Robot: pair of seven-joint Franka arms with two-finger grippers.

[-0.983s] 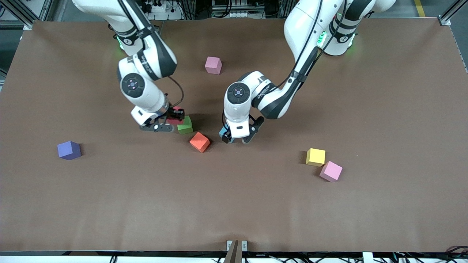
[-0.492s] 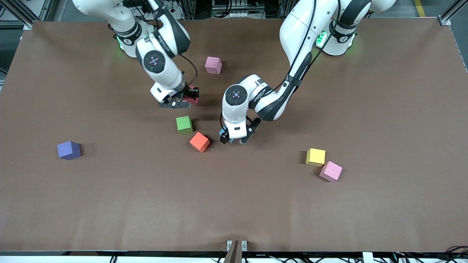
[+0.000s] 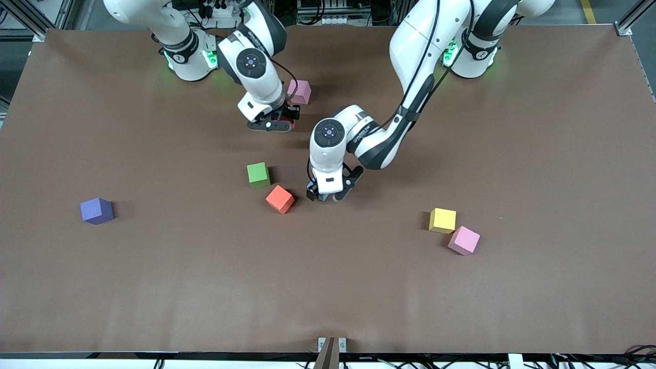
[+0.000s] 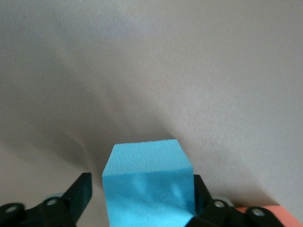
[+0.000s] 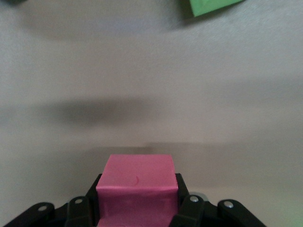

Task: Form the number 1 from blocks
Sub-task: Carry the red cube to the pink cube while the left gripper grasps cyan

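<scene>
Two grippers were over the middle of the brown table (image 3: 512, 154). The right gripper (image 3: 283, 119) hung in the upper middle of the front view, pinching the red block (image 5: 136, 187) between its fingers; the right wrist view showed that block clamped on both sides, with bare table under it. Just above it in the frame, a dusky pink block (image 3: 300, 91) sat on the table, partly covered by the right arm's wrist.

The left gripper (image 3: 328, 196) was down at the table near the centre of the front view, its fingers spread around the light blue block (image 4: 147, 189). In the left wrist view one finger met the block's side, while a thin strip of table showed between the other finger and the block. The block rested flat on the table.

Beside the left gripper, toward the right arm's end, lay the orange block (image 3: 280, 199), turned at an angle. The green block (image 3: 258, 174) sat just above it in the frame, close to it but apart.

Low in the frame toward the left arm's end, a yellow cube (image 3: 442, 220) and a lighter pink cube (image 3: 464, 240) lay corner to corner, the pink one lower. A purple cube (image 3: 96, 210) sat alone near the edge at the right arm's end, well apart from the rest.
</scene>
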